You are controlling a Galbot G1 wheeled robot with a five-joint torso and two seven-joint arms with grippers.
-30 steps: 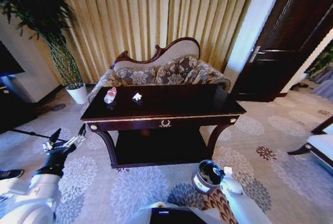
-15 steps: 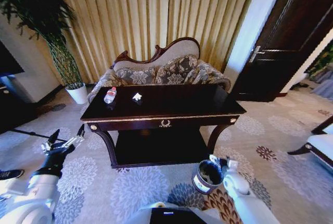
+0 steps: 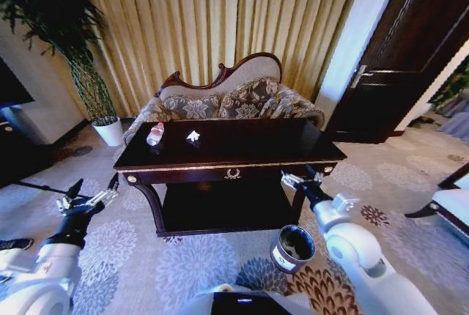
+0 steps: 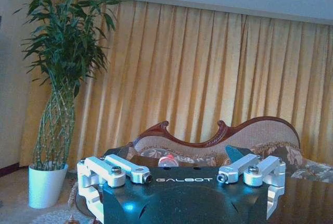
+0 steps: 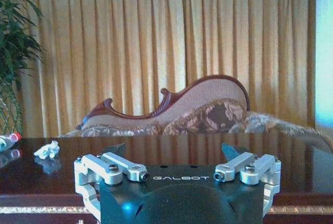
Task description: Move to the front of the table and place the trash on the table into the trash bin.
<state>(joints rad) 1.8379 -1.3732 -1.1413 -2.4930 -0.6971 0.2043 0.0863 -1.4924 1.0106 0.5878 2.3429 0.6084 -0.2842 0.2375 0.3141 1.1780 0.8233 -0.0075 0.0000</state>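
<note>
Head view: bottle (image 3: pixel 154 134) lies flat (cap toward sofa (image 3: pixel 234 99)) on table (image 3: pixel 249 144).

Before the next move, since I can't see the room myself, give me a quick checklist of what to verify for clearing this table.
1. Robot faces the dark glossy brown wooden table: ok.
2. Clear plastic bottle with red cap lies on the tabletop, untouched: ok.
3. Crumpled white paper scrap sits beside the bottle: ok.
4. Round dark bin with shiny rim stands upright on the carpet: ok.
5. Right gripper open, raised at the table's front edge, empty: ok.
6. Left gripper open, raised off the table's left corner, empty: ok.
</note>
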